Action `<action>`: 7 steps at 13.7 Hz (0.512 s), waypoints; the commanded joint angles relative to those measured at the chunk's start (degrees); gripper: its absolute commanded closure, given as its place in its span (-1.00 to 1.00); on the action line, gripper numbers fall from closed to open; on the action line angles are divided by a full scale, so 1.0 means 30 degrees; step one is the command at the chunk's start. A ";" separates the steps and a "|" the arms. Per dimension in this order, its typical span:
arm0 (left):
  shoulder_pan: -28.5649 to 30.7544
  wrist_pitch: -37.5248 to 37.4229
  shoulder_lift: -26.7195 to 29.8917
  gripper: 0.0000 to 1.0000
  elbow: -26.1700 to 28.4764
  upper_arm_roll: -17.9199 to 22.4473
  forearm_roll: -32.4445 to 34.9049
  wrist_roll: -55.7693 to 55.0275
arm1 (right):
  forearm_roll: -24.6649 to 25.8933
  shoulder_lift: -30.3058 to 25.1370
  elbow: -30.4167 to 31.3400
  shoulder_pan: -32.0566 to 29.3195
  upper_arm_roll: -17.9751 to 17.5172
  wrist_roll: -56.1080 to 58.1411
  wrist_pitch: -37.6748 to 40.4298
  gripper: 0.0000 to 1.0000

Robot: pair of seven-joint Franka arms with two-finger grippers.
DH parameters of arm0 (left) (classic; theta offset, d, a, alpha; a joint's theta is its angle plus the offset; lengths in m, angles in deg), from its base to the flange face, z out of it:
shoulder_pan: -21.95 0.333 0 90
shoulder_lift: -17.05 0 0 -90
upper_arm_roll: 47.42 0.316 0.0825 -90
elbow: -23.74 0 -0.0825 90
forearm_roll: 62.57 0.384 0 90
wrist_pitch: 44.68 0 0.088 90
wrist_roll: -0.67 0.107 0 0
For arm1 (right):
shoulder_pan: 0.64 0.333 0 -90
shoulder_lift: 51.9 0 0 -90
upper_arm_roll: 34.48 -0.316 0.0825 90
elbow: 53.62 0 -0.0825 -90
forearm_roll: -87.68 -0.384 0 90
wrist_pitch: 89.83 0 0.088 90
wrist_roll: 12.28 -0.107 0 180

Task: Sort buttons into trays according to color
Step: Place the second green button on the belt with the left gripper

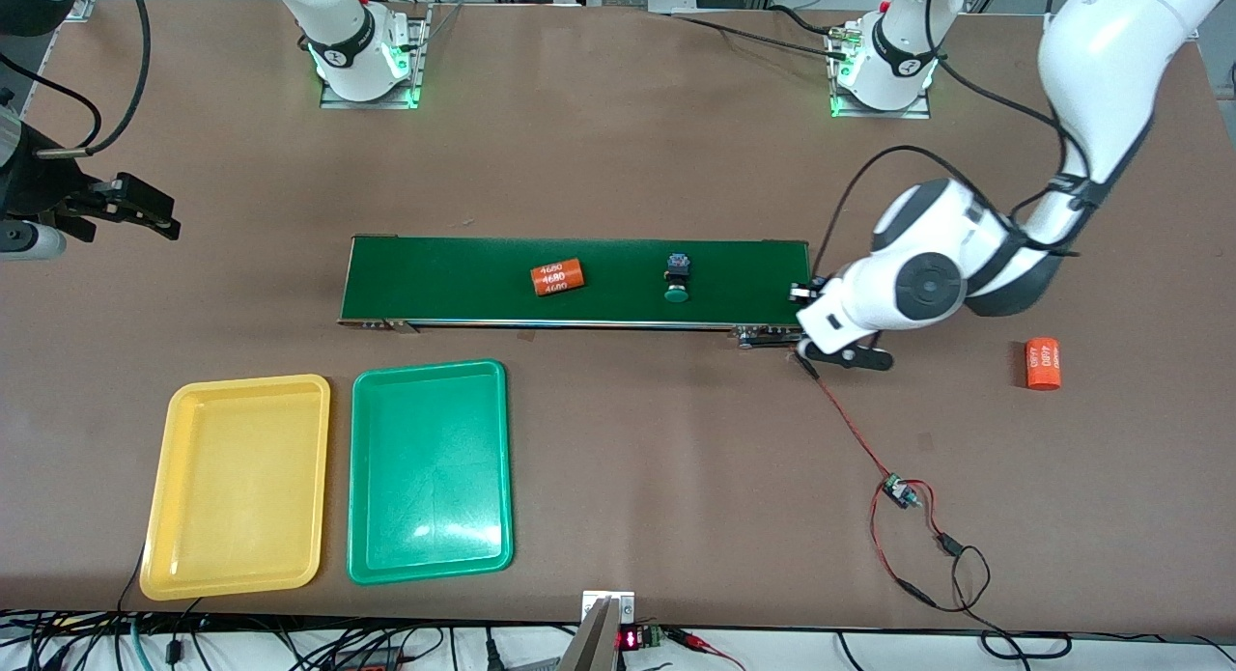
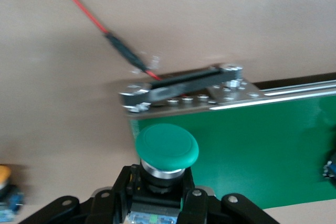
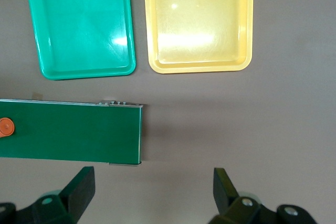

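Nearest the front camera, the yellow tray (image 1: 237, 488) and the green tray (image 1: 430, 470) lie side by side on the brown table (image 1: 628, 150), both bare inside, the yellow one toward the right arm's end. The right wrist view cuts off the trays' nearer ends. Farther from the camera runs the dark-green conveyor belt (image 1: 463, 280), carrying an orange cylinder (image 1: 557, 277) that reads "4680" three times in white, and a green button (image 1: 677, 277) lying on the belt with its cap toward the camera. The right wrist view shows only a sliver of that cylinder at its edge. At the belt's end toward the left arm, the left gripper (image 2: 157, 205) is largely hidden under its own white wrist in the front view; only the left wrist view shows its fingers clamped on the black body of a second green button (image 2: 167, 148), held over the belt's end beside its metal end bracket (image 2: 184, 90). That view also catches a blurred yellow-capped object (image 2: 4, 174) at its edge, too cut off to name. A second orange cylinder (image 1: 1043, 363), with "4680" printed in white, stands on the table toward the left arm's end. The right gripper (image 3: 152, 190) waits above the table off the belt's other end, jaws spread wide and holding nothing.
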 commanded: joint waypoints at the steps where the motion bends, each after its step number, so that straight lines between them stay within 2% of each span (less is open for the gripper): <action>1: -0.0549 0.0874 -0.0435 0.49 0.0347 -0.0008 -0.0240 -0.1593 | 0.0031 -0.0026 -0.0049 -0.0083 -0.0009 0.0274 0.0205 -1.00; 4: -0.1225 0.1495 -0.0437 0.41 0.0848 -0.0008 -0.0269 -0.3036 | 0.0031 -0.0025 0.0009 -0.0084 -0.0037 0.0245 0.0234 -1.00; 5: -0.1254 0.1553 -0.0437 -0.04 0.1139 -0.0008 -0.0269 -0.3240 | 0.0031 -0.0025 0.0038 -0.0084 -0.0038 0.0187 0.0234 -1.00; 6: -0.1254 0.1582 -0.0437 -0.67 0.1345 -0.0008 -0.0269 -0.3822 | 0.0060 0.0004 0.0068 -0.0084 -0.0038 0.0157 0.0234 -1.00; 7: -0.1254 0.1553 -0.0437 -1.00 0.1376 -0.0037 -0.0269 -0.4176 | 0.0060 0.0004 0.0068 -0.0055 -0.0038 0.0157 0.0234 -1.00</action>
